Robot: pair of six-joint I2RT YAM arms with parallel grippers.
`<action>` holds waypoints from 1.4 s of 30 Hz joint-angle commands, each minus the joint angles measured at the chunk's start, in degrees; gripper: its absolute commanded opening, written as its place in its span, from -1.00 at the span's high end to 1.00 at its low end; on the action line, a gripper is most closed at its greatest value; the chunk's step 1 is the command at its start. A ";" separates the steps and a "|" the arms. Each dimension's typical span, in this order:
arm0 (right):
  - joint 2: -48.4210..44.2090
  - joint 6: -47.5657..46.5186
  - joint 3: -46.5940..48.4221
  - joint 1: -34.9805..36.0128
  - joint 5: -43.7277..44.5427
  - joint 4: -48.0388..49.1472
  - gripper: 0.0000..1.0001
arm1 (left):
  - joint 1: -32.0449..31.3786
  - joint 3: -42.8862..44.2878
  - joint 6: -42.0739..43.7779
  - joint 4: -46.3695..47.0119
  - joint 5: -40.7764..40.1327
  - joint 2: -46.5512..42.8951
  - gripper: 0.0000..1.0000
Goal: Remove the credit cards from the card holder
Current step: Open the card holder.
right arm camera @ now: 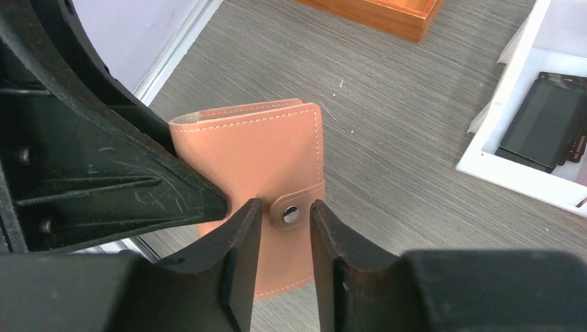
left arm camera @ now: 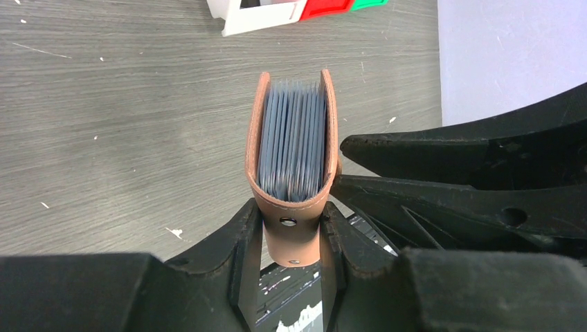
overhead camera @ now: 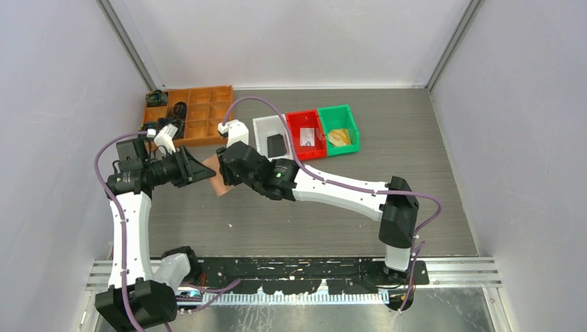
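The salmon-pink card holder (overhead camera: 220,184) is held off the table between both arms. My left gripper (left arm camera: 291,216) is shut on its folded spine end, and its grey slotted pockets (left arm camera: 294,142) face the left wrist camera. No card edge is distinct among the pockets. My right gripper (right arm camera: 285,211) is open, its fingertips standing either side of the snap tab (right arm camera: 289,214) on the card holder's flat face (right arm camera: 256,149). The right gripper's fingers (left arm camera: 415,149) touch the holder's right side in the left wrist view. A whitish card (overhead camera: 311,138) lies in the red bin, a yellowish one (overhead camera: 339,136) in the green bin.
A white bin (overhead camera: 259,126) with a black object (right arm camera: 547,131), a red bin (overhead camera: 304,116) and a green bin (overhead camera: 337,111) stand in a row at the back. A wooden compartment tray (overhead camera: 201,114) sits at the back left. Grey walls close both sides.
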 commanded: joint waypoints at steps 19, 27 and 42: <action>-3.52 -1.29 -3.31 -0.06 6.37 0.18 0.99 | -0.13 10.36 1.22 -3.21 -3.47 4.44 1.00; -5.33 -0.71 -4.10 -0.08 6.52 0.30 0.74 | -0.14 8.38 -3.02 2.50 -3.66 1.37 1.00; -10.60 1.09 -2.71 -0.19 -1.35 -0.28 -0.78 | -0.13 7.16 -4.33 3.71 0.75 -0.08 1.00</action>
